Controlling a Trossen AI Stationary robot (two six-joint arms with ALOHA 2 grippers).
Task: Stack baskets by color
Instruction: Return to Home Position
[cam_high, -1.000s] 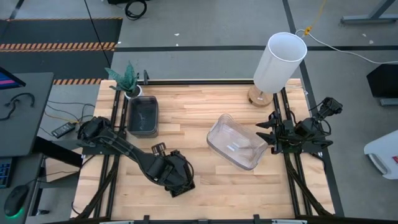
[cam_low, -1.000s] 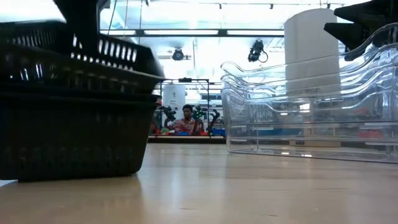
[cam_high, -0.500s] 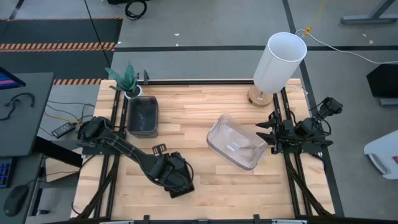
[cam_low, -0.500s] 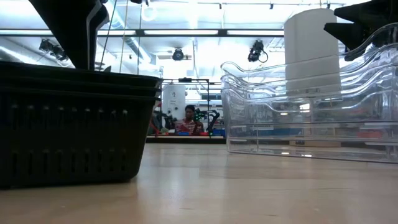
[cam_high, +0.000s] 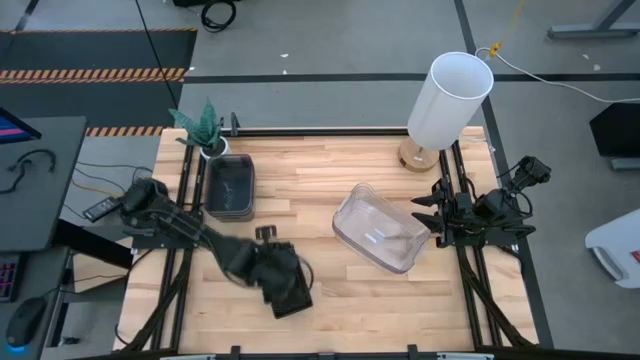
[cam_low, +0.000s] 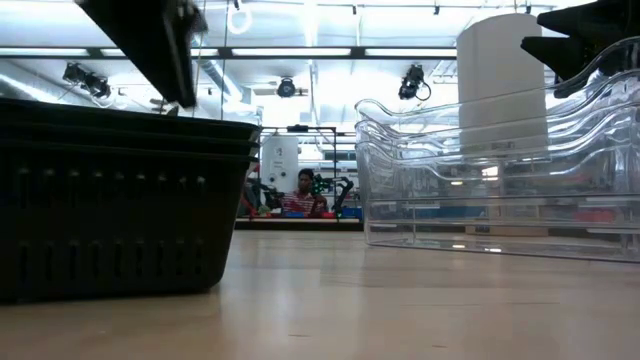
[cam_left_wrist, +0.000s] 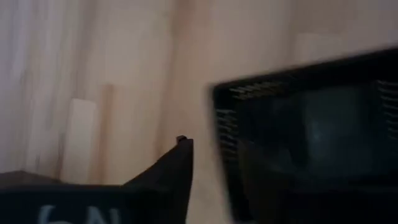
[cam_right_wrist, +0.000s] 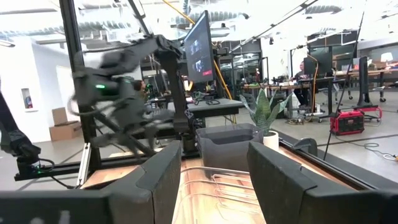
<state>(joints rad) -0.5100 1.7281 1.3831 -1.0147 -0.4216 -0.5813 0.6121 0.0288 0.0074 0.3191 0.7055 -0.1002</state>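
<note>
High view: stack of medium smoky grey-brown translucent plastic bins (cam_high: 228, 187) sits back-left. The left gripper (cam_high: 275, 272) hovers over stacked small black perforated bins (cam_high: 296, 300) at front-centre, claw state cannot tell. Stacked large clear plastic bins (cam_high: 378, 230) sit right of centre, right gripper (cam_high: 430, 222) just beside, spread, empty. Bins likely light, stiff, slick; pinch a rim wall.

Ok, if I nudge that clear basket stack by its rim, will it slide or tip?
Probably slides: the clear basket stack sits wide and low on the smooth wooden table. Likely light, being thin see-through plastic.
</note>
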